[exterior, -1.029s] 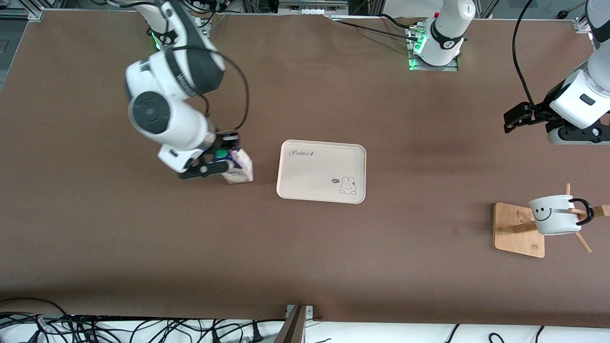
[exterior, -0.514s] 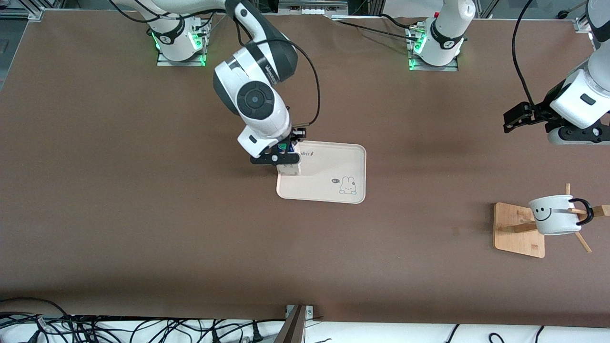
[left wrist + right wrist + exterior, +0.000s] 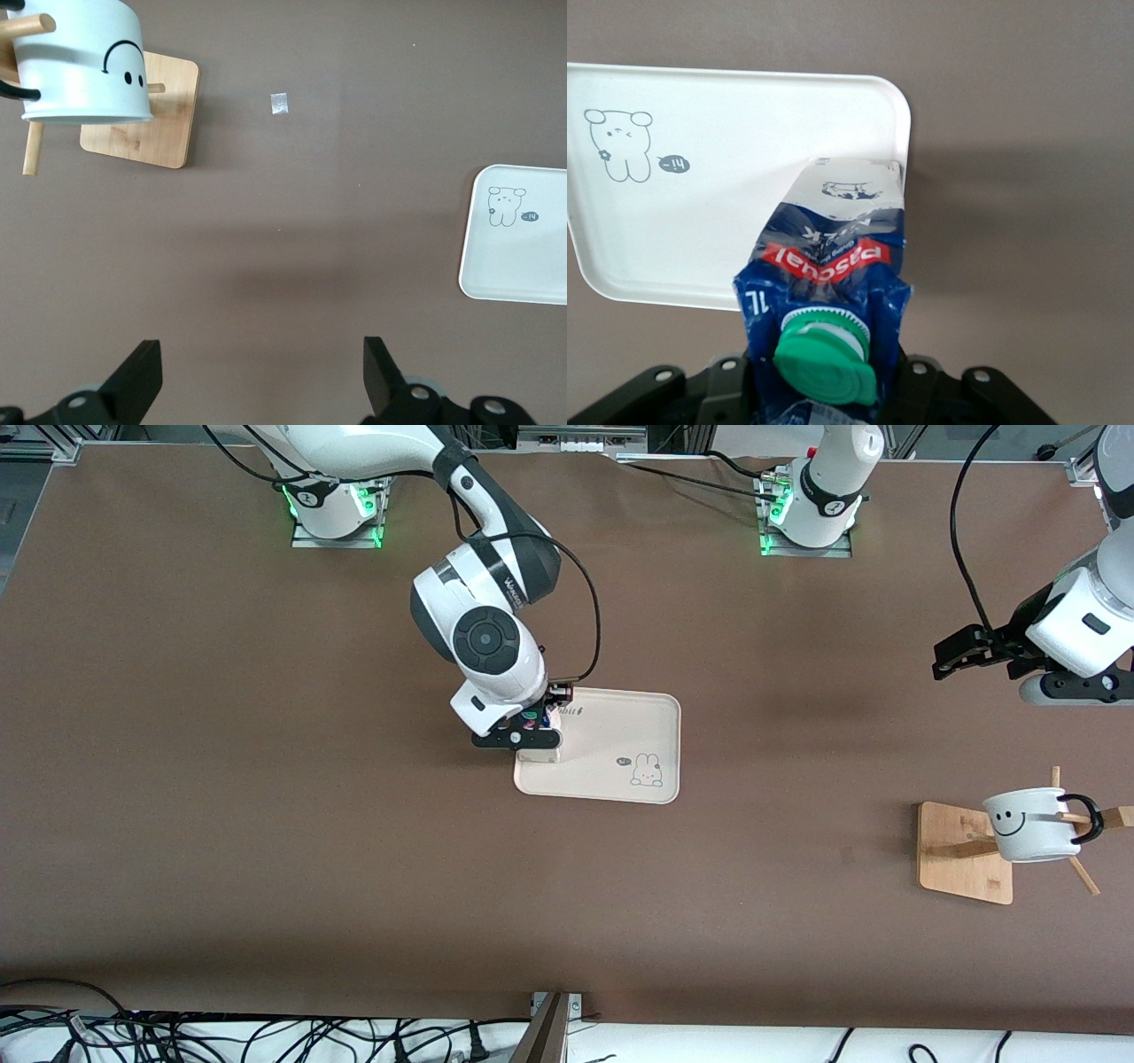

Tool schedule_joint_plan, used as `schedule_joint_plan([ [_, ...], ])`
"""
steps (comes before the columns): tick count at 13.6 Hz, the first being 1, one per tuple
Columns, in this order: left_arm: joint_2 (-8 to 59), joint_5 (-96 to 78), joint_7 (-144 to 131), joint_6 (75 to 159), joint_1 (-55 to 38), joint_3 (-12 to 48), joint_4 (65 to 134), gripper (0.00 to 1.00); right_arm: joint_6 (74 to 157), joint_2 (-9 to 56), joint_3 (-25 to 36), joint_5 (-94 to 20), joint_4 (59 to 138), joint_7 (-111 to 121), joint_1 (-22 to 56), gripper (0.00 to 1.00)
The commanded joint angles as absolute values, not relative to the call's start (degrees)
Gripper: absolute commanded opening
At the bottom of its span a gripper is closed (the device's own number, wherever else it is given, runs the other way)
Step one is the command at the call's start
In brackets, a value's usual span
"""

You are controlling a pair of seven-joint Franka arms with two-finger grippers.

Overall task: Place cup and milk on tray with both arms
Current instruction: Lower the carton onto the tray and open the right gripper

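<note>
My right gripper (image 3: 530,731) is shut on the milk (image 3: 539,749), a blue and white carton with a green cap (image 3: 824,354). It holds the carton upright over the end of the cream tray (image 3: 620,757) that lies toward the right arm. I cannot tell whether the carton's base touches the tray (image 3: 700,177). The cup (image 3: 1028,825), white with a smiley face, hangs on a peg of the wooden rack at the left arm's end. My left gripper (image 3: 952,654) is open and empty, up over the table, apart from the cup (image 3: 84,66).
The wooden rack base (image 3: 961,855) stands under the cup, with pegs sticking out. A small scrap of tape (image 3: 279,104) lies on the brown table between rack and tray. Cables run along the table edge nearest the front camera.
My right gripper carried the milk from the table beside the tray to over the tray's end, then came a little lower. My left gripper shifted only slightly.
</note>
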State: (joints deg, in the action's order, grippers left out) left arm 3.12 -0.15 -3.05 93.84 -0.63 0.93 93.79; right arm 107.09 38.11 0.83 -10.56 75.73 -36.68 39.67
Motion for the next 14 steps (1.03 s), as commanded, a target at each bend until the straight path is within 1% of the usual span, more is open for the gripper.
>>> schedule_joint_plan([
  [1, 4.31, -0.7, -3.25, 92.29, -0.62, 0.79, 91.49, 1.0, 106.79, 39.37, 1.14, -11.6, 74.09, -37.71, 40.17, 0.52],
  [2, 4.39, -0.62, -2.9, 92.29, -0.62, 0.79, 91.41, 1.0, 107.31, 39.46, 1.14, -11.51, 74.18, -37.71, 40.17, 0.63],
  [3, 4.39, -0.88, -2.99, 92.29, -0.62, 0.88, 91.41, 1.0, 107.66, 39.46, 1.14, -11.51, 74.18, -37.62, 40.17, 0.68],
  [4, 4.48, -0.97, -3.16, 92.37, -0.62, 0.79, 91.32, 1.0, 107.67, 39.38, 1.14, -11.51, 74.09, -37.62, 40.17, 0.92],
  [5, 5.18, -1.14, -3.25, 92.37, -0.62, 0.79, 90.54, 1.0, 107.58, 39.11, 1.23, -11.34, 74.09, -37.18, 40.08, 1.0],
  [7, 8.33, -0.71, -3.34, 91.5, -0.7, 0.79, 85.98, 1.0, 107.06, 38.58, 1.75, -11.16, 73.65, -37.09, 40.08, 1.0],
  [9, 11.58, -0.44, -3.17, 90.26, -0.36, 0.7, 82.19, 1.0, 106.79, 35.26, 2.19, -10.9, 73.39, -36.57, 39.56, 1.0],
  [12, 12.74, -0.44, -2.46, 90.52, 1.23, 0.7, 81.74, 1.0, 105.92, 29.2, 7.27, -10.9, 73.48, -35.95, 38.76, 1.0],
  [14, 13.27, -0.44, -3.86, 91.05, 2.02, 0.62, 82.44, 1.0, 100.93, 26.56, 12.37, -11.6, 73.48, -30.54, 37.97, 1.0],
])
